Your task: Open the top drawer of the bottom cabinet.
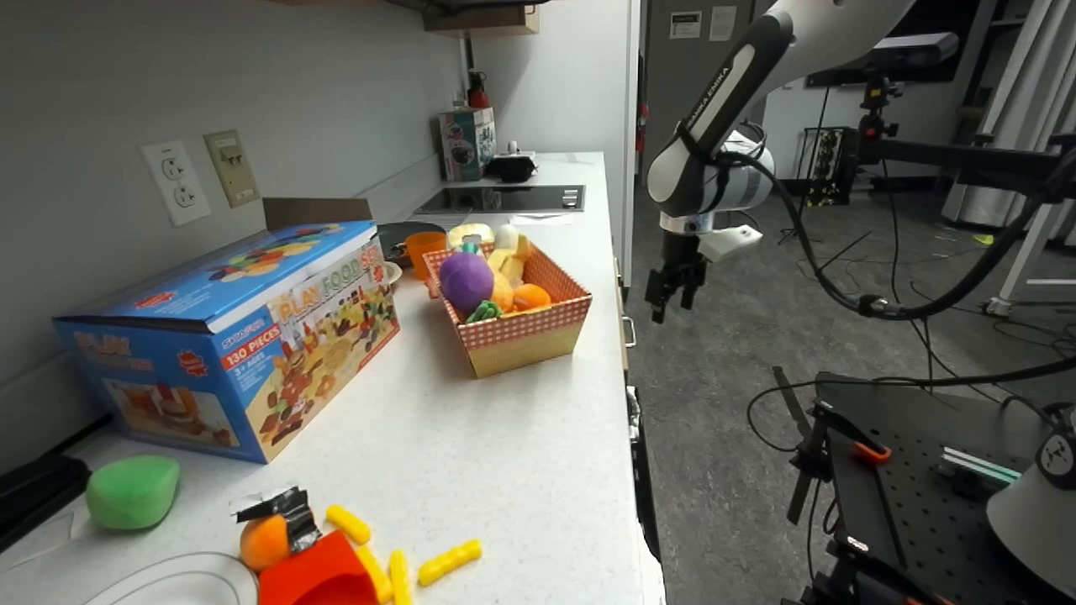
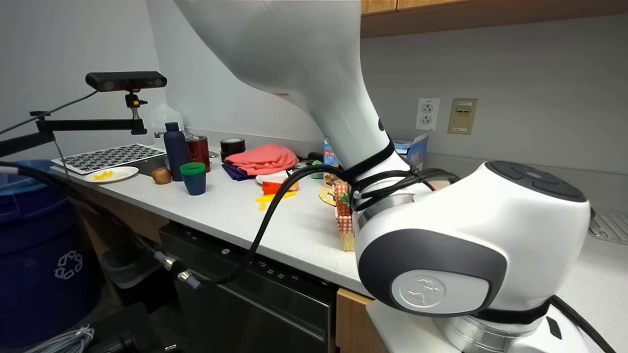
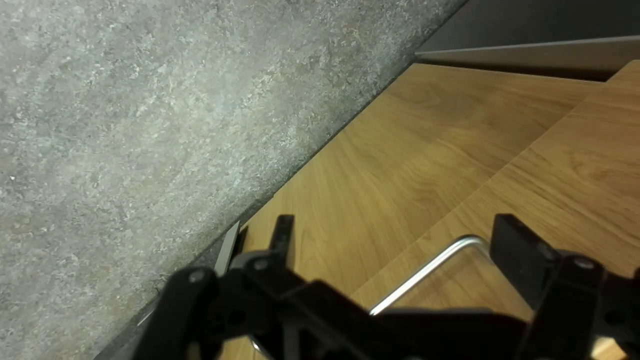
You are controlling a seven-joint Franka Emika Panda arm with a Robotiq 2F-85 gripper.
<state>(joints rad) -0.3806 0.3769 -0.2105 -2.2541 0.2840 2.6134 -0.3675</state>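
- The gripper (image 1: pixel 673 306) hangs just right of the white counter (image 1: pixel 471 454) in an exterior view, fingertips pointing down over the grey floor (image 1: pixel 714 454).
- It is released: the wrist view shows its two fingers (image 3: pixel 520 260) spread wide apart.
- The top drawer (image 3: pixel 580 160) lies below the counter's edge, at the right of the wrist view; it looks shut, its wood-grained front showing.
- Its slim metal handle (image 3: pixel 417 276) runs aslant between the fingers as the wrist camera sees it; in an exterior view the gripper is to the right of it, near but not touching.
- The bottom cabinet (image 3: pixel 370 190) carries on below the drawer in the same wood, down to the floor on the left.
- A black dishwasher (image 2: pixel 245 304) is set under the counter, left of a strip of the cabinet's wood.
- On the counter, left of the gripper, a red-checked basket (image 1: pixel 525 344) holds a purple toy (image 1: pixel 466 281) and an orange one.
- A blue play-food box (image 1: pixel 244 336) stands left of the basket.
- Near lie yellow sticks (image 1: pixel 450 562) and a green toy (image 1: pixel 134 491); far off is a black cooktop (image 1: pixel 513 198).
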